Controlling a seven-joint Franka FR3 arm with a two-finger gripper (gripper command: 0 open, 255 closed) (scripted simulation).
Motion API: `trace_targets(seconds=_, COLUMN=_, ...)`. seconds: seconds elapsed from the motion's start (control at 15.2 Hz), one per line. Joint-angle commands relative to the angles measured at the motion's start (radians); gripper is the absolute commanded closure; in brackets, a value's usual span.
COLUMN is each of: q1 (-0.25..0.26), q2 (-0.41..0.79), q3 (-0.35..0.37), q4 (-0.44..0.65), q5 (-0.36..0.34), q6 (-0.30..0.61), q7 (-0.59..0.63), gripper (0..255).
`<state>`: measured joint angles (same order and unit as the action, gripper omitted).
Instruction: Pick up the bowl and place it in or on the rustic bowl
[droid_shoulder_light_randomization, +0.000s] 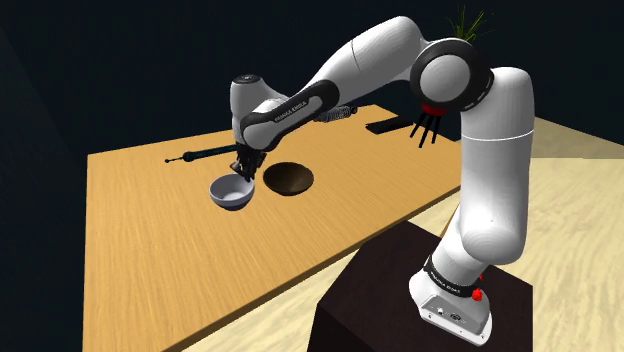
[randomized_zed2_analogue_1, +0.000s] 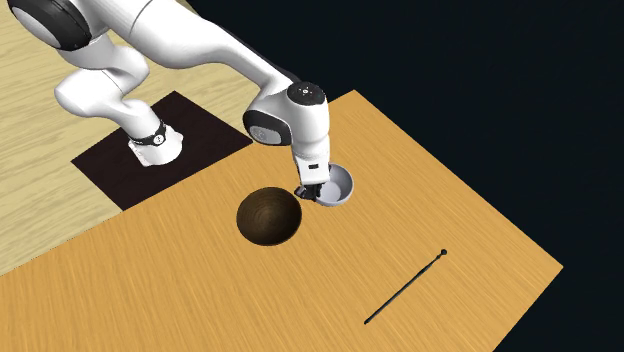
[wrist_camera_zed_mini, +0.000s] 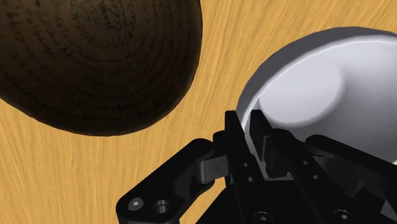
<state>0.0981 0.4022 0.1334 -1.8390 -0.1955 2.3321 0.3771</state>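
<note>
The claw (wrist_camera_zed_mini: 247, 127), all black, is clamped on the rim of the pale grey bowl (wrist_camera_zed_mini: 318, 83), its fingers nearly together, one inside the wall and one outside; the bowl is smooth and round, with a flat circular bottom. In the shoulder view, from the left: a thin black rod (droid_shoulder_light_randomization: 200, 154) with a small knob at one end lies on the desk (droid_shoulder_light_randomization: 150, 260), whose top shows warm wood grain; next comes the grey bowl under the claw, though whether it rests on the desk or hangs just above I cannot tell; just beside it sits the rustic bowl (droid_shoulder_light_randomization: 288, 179), dark brown, shallow, ringed with fine rough ridges.
</note>
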Motion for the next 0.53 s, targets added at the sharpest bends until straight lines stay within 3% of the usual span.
trace_targets(seconds=0.0, q1=-0.001, q2=-0.015, q3=0.003, q4=0.007, q5=0.005, q6=-0.022, q7=-0.004, gripper=255)
trace_targets(seconds=0.46, q1=-0.004, q2=-0.060, q3=0.009, q4=0.040, q5=0.021, q6=-0.099, q7=-0.020, gripper=255)
